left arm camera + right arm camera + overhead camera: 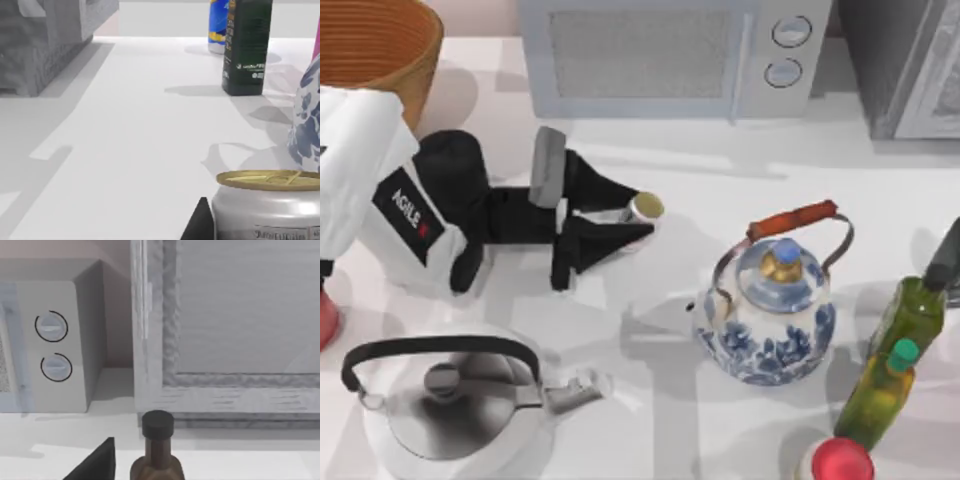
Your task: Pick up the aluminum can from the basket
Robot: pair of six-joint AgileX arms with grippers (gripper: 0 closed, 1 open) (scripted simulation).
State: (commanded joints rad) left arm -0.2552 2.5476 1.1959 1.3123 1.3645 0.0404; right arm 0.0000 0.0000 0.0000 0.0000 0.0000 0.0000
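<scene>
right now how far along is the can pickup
Done: the can is out of the basket, which stands at the table's far left corner. In hand: the left tool is closed on the can over the table, well right of the basket, near the blue-and-white kettle. Whether the can is lifted or resting on the table I cannot tell. Left: little, maybe just holding it.

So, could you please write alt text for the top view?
The left gripper holds the aluminum can between its jaws above the white table, well right of the basket. A blue-and-white kettle stands nearby.
</scene>
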